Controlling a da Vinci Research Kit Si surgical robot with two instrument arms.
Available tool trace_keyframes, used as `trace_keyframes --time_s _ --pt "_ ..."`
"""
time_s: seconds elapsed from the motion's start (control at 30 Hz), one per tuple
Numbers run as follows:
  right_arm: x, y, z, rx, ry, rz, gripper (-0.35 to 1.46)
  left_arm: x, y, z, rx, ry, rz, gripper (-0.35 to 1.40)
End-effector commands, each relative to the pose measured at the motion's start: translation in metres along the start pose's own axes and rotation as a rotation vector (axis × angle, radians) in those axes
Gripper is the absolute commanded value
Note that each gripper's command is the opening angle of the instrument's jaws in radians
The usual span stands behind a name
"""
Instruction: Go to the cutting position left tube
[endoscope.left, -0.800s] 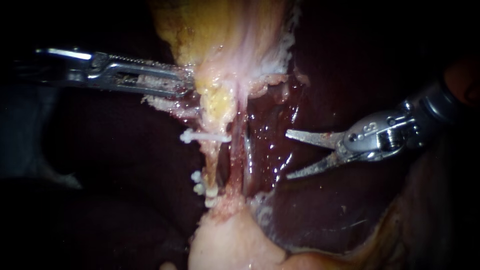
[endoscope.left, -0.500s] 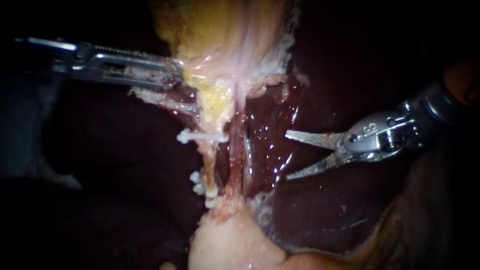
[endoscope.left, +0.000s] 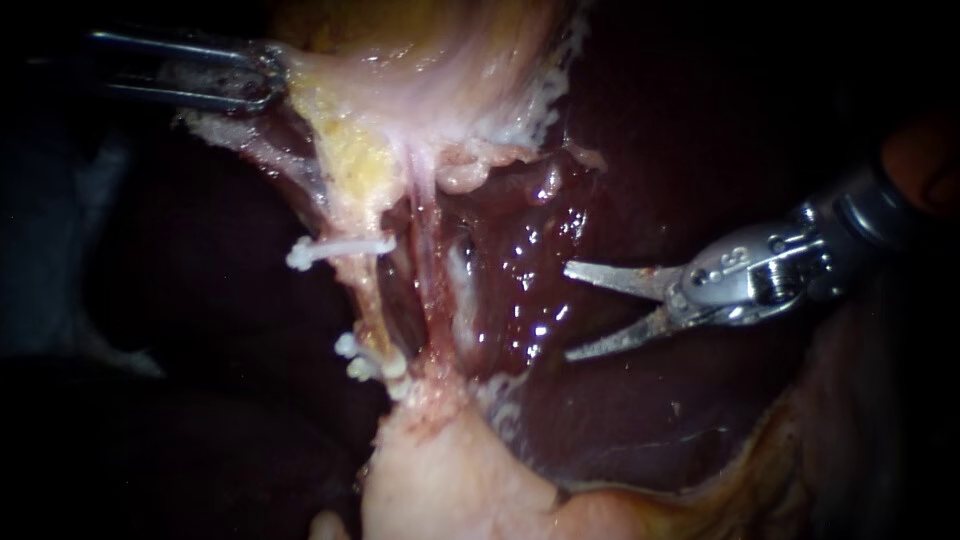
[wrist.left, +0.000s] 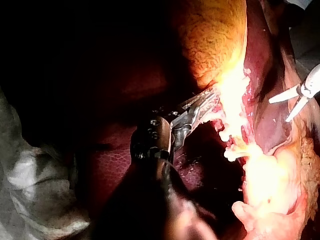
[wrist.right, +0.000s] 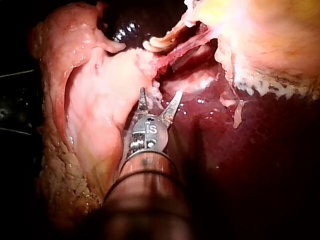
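My left instrument (endoscope.left: 255, 85) comes in at the upper left, its jaws shut on the edge of the yellowish-pink gallbladder (endoscope.left: 430, 60) and holding it stretched. Below it two tubes run down. The left tube (endoscope.left: 368, 300) carries a white clip (endoscope.left: 340, 247) high up and two more clips (endoscope.left: 355, 358) low down. The thin pink right tube (endoscope.left: 428, 290) lies beside it. My right instrument (endoscope.left: 566, 310), with two pointed blades open, hovers over the liver (endoscope.left: 560, 200), well to the right of both tubes. In the right wrist view its blades (wrist.right: 160, 97) stand open short of the tubes.
Pale fatty tissue (endoscope.left: 440, 480) lies below the tubes' lower ends. Wet dark liver surface shows behind and to the right of the tubes. In the left wrist view my left instrument (wrist.left: 205, 102) grips the tissue, with the open blades (wrist.left: 287, 107) of the right one beyond.
My left instrument has pulled the gallbladder edge up and to the left, so both tubes and their clips now slant leftward. My right instrument has hardly moved, its blades still open.
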Motion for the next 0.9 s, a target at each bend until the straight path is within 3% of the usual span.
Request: trace_keyframes --time_s 0.03,0.27,0.47,0.63,0.9 --pt "0.0005 -0.0003 0.0005 0.013 0.016 -0.003 1.43 -0.0001 0.0001 0.0001 -0.001 -0.002 0.001 -0.35" --pt "0.0035 -0.0019 0.0033 0.064 0.060 0.024 1.43 -0.0002 0.0008 0.0004 -0.006 -0.005 -0.001 -0.35" --pt "0.0049 -0.0021 0.0059 0.090 0.078 0.045 1.43 -0.0003 0.0012 0.0005 -0.009 -0.006 0.004 -0.35" --pt "0.0047 -0.0019 0.0085 0.108 0.080 0.057 1.43 -0.0004 0.0015 0.0007 -0.012 -0.008 0.004 -0.35" --pt "0.0030 -0.0008 0.0123 0.139 0.082 0.074 1.43 -0.0004 0.0016 0.0007 -0.012 -0.007 0.003 -0.35"
